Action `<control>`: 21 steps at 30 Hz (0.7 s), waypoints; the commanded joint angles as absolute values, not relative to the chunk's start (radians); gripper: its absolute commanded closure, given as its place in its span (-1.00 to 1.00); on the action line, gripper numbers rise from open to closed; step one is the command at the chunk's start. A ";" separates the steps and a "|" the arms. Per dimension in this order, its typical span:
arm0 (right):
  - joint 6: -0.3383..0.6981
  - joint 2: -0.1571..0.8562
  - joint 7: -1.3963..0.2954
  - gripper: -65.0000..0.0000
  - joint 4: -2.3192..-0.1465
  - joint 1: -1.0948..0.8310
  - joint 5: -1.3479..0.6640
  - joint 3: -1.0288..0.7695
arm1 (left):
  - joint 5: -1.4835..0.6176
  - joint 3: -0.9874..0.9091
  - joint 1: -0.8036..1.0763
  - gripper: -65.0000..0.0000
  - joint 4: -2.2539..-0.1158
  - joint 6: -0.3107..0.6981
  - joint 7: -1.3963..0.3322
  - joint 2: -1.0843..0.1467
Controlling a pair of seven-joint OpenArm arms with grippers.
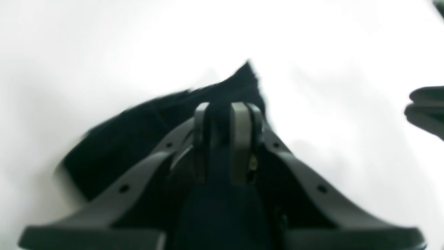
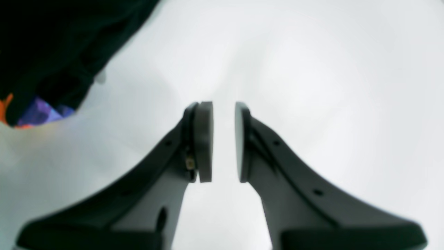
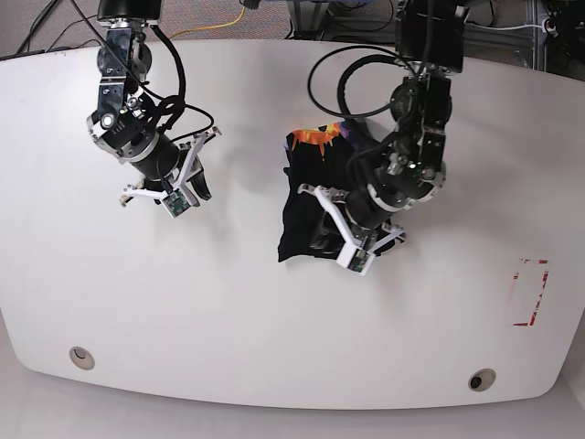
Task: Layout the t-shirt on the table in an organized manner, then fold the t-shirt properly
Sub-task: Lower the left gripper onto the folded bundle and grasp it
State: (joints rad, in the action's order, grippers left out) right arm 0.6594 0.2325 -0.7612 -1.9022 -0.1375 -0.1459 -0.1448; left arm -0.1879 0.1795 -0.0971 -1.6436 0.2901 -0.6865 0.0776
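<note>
The black t-shirt [image 3: 306, 206] lies folded into a rough rectangle on the white table [image 3: 274, 347], with an orange and purple print showing at its far edge. My left gripper [image 3: 322, 236] is above the shirt's near right part. In the left wrist view the left gripper [image 1: 223, 114] is nearly shut and empty above the t-shirt [image 1: 138, 135]. My right gripper [image 3: 189, 183] hovers over bare table to the left, apart from the shirt. In the right wrist view the right gripper [image 2: 223, 139] is open by a narrow gap and empty, with the t-shirt [image 2: 52, 45] at the upper left.
Two round grommet holes [image 3: 81, 357] [image 3: 482, 380] sit near the table's front edge. A red tape mark [image 3: 530, 293] is at the right. A blurred dark object [image 1: 426, 107] shows at the right edge of the left wrist view. Cables hang behind the table.
</note>
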 commanded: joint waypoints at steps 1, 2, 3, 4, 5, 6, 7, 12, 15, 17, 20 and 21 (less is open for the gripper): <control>0.661 0.257 -0.734 0.69 -1.923 -0.131 -0.160 -0.151 | -0.127 0.209 -0.114 0.74 -1.598 0.291 -0.593 0.142; 0.661 0.259 -0.734 0.69 -1.923 -0.131 -0.160 -0.151 | -0.107 0.216 -0.114 0.74 -1.583 0.285 -0.575 0.156; 0.661 0.259 -0.734 0.69 -1.923 -0.134 -0.159 -0.153 | -0.061 0.232 -0.116 0.74 -1.547 0.252 -0.539 0.157; 0.661 0.259 -0.734 0.69 -1.925 -0.134 -0.157 -0.156 | -0.045 0.240 -0.116 0.74 -1.534 0.232 -0.526 0.157; 0.661 0.259 -0.734 0.69 -1.925 -0.136 -0.159 -0.168 | -0.022 0.259 -0.116 0.74 -1.504 0.194 -0.504 0.157; 0.661 0.257 -0.736 0.69 -1.925 -0.136 -0.162 -0.186 | -0.005 0.285 -0.119 0.74 -1.477 0.148 -0.484 0.157; 0.661 0.251 -0.739 0.69 -1.925 -0.136 -0.162 -0.199 | -0.001 0.306 -0.120 0.74 -1.455 0.114 -0.470 0.157; 0.661 0.249 -0.740 0.69 -1.923 -0.136 -0.162 -0.229 | -0.001 0.441 -0.122 0.73 -1.343 -0.110 -0.349 0.157; 0.662 0.249 -0.740 0.69 -1.923 -0.136 -0.162 -0.245 | -0.001 0.486 -0.124 0.73 -1.267 -0.174 -0.300 0.157; 0.662 0.249 -0.740 0.69 -1.923 -0.134 -0.163 -0.248 | -0.001 0.496 -0.142 0.73 -1.224 -0.176 -0.286 0.157; 0.662 0.249 -0.740 0.69 -1.923 -0.134 -0.163 -0.249 | -0.001 0.483 -0.150 0.73 -1.181 -0.176 -0.285 0.157; 0.662 0.249 -0.740 0.69 -1.923 -0.134 -0.163 -0.249 | -0.001 0.476 -0.147 0.73 -1.176 -0.176 -0.285 0.157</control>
State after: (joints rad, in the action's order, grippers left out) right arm 0.6617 0.2409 -0.7635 -1.9038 -0.1478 -0.1539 -0.2436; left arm -0.0071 0.4938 -0.1265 -1.1740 -0.1619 -0.3050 0.1543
